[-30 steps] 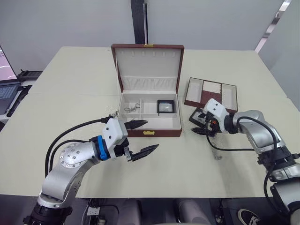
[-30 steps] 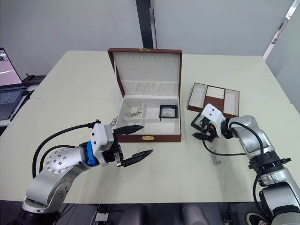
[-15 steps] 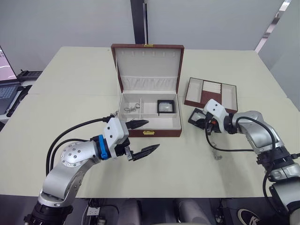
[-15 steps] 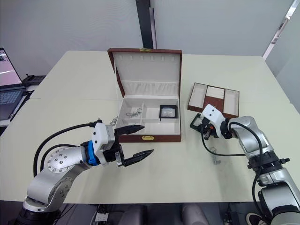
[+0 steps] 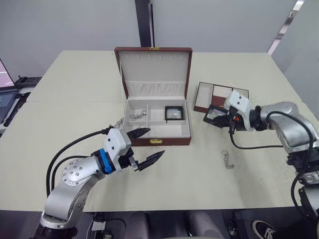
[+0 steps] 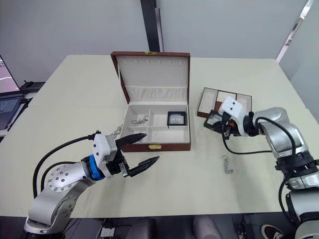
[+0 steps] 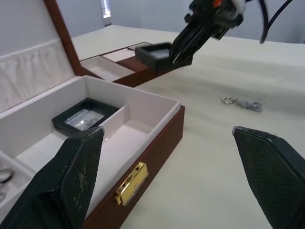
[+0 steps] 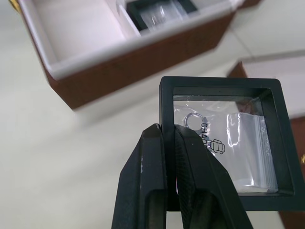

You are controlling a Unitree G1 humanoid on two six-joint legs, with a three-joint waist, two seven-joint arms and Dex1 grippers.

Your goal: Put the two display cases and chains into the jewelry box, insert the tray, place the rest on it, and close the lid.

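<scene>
The jewelry box (image 5: 157, 130) stands open mid-table with its lid (image 5: 153, 69) upright. One display case (image 5: 173, 113) and chains (image 5: 137, 115) lie in its cream compartments. My right gripper (image 5: 219, 118) is shut on the edge of the other display case (image 8: 224, 143), held above the table to the right of the box and in front of the tray (image 5: 221, 92). A loose chain (image 5: 228, 160) lies on the table below it. Another chain (image 5: 119, 122) lies by the box's left front corner. My left gripper (image 5: 154, 142) hovers open and holds nothing, in front of the box's gold clasp (image 7: 131, 183).
A laptop (image 5: 7, 97) sits off the table's left edge. The pale table (image 5: 189, 179) has open surface in front of the box and between the two arms.
My right gripper closed on the display case and lifted it straight up off the table. The left arm stayed almost still, and the camera shifted slightly.
</scene>
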